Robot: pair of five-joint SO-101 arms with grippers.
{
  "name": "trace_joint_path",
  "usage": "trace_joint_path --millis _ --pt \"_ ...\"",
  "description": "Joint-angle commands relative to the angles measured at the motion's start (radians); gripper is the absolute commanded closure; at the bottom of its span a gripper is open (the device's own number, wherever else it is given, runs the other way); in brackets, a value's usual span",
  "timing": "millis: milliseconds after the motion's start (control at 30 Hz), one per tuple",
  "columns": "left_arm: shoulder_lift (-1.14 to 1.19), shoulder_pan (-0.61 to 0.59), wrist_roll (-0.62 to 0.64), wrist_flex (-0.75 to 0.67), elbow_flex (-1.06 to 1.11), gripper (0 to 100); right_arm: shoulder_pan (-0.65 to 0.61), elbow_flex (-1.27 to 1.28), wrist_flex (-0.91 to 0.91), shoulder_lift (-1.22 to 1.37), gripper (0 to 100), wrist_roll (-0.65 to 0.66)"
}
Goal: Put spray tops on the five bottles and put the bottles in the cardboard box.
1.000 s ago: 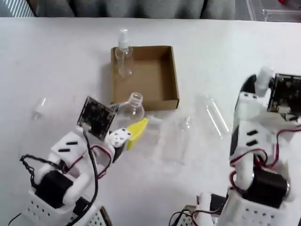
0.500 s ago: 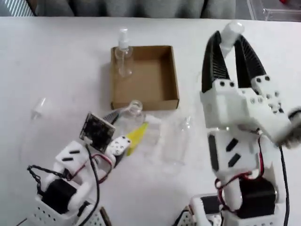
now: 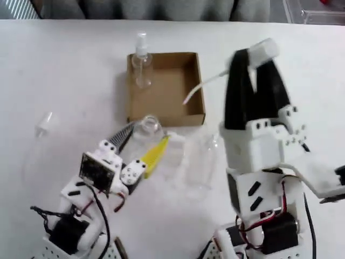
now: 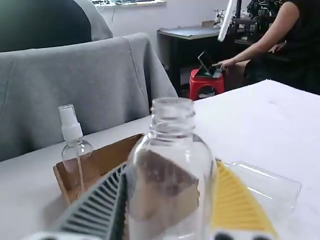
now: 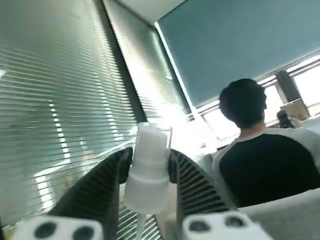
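Progress looks early: one topped bottle (image 3: 142, 60) stands in the box (image 3: 172, 118); left fingers (image 3: 155, 152) clamp an open bottle (image 3: 146, 127), right fingers (image 3: 235, 91) pinch a spray top (image 3: 263, 49); other bottles (image 3: 200, 162) lie bare.

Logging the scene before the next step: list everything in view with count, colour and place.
cardboard box: one, brown, middle of the table.
capped bottle: one, clear with a white sprayer fitted, upright in the box's far left corner.
open bottle: one, clear, no top, upright just outside the box's near wall.
spray tops: two made out, white, one held up in the air, its tube slanting toward the box, one lying far to the left.
lying bottles: two made out, clear, one on the table by the box's near wall, one to the right of the box.
table: one, white.
left pincer: one grey and one yellow finger, shut on the open bottle.
right pincer: black fingers, shut on the spray top.
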Motion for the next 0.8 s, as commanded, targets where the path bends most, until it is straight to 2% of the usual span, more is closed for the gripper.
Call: trace_joint_path --millis 0,167,500,767 --pt "-0.019 0.012 0.058 -0.152 0.06 98 -0.151 -0.008 -0.025 -0.005 98.2 -0.002" --pt "-0.019 0.012 0.221 -0.187 0.086 98 -0.202 -0.003 -0.025 -0.005 98.2 -0.002" --pt "-0.019 0.01 0.222 -0.19 0.104 98 -0.2 0.041 -0.027 0.042 98.2 0.0" --pt "-0.019 0.012 0.222 -0.192 0.124 98 -0.205 0.041 -0.159 0.124 98.2 0.037"
